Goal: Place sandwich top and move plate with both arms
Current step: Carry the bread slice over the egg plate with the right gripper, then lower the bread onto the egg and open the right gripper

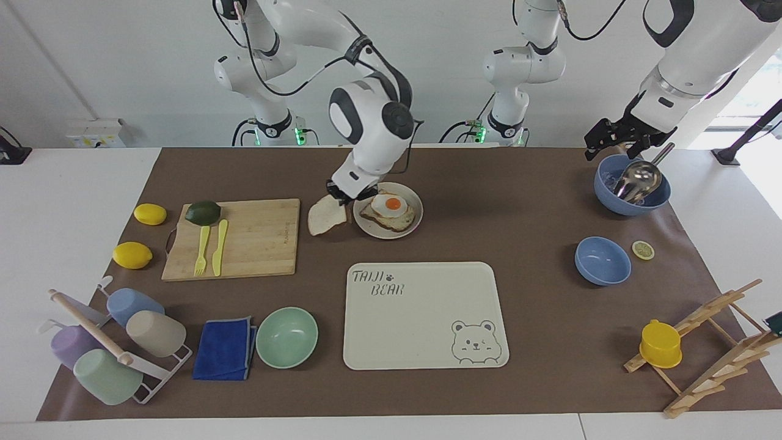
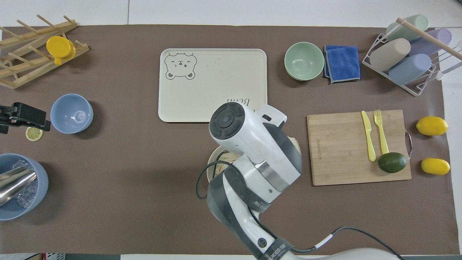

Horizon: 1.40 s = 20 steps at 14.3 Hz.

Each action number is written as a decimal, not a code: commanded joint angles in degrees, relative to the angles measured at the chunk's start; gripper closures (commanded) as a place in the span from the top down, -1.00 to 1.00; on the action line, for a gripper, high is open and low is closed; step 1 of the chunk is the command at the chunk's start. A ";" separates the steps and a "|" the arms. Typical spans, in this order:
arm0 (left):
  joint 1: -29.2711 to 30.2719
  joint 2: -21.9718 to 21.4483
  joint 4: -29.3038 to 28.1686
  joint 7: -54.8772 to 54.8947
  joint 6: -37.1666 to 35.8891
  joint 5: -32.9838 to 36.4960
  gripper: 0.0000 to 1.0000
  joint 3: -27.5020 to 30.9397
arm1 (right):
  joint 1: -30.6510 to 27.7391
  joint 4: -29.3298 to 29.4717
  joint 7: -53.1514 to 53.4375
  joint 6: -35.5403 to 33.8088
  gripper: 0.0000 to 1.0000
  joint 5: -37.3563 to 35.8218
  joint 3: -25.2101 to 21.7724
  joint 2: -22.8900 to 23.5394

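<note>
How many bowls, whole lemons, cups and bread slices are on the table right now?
Bowls: 3 - mint-green bowl, small blue bowl, blue bowl with scoop
Whole lemons: 2 -
Cups: 5 - blue cup, beige cup, lilac cup, green cup, yellow cup
Bread slices: 2 - sandwich top in the right gripper, egg toast on the plate
Total: 12
</note>
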 commanded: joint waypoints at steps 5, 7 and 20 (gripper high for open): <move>0.67 -0.16 0.06 0.88 -0.07 0.97 1.00 -0.41 | 6.94 -0.13 11.03 8.10 -1.00 2.79 -0.04 4.64; 0.67 -0.25 -0.29 0.88 -0.42 0.97 1.00 -0.41 | 6.85 -1.01 11.20 10.31 -1.00 3.14 0.05 4.47; -2.13 -1.12 -2.04 -0.43 0.46 0.53 1.00 -0.93 | -6.73 -0.05 2.53 14.89 1.00 7.80 -0.13 -2.37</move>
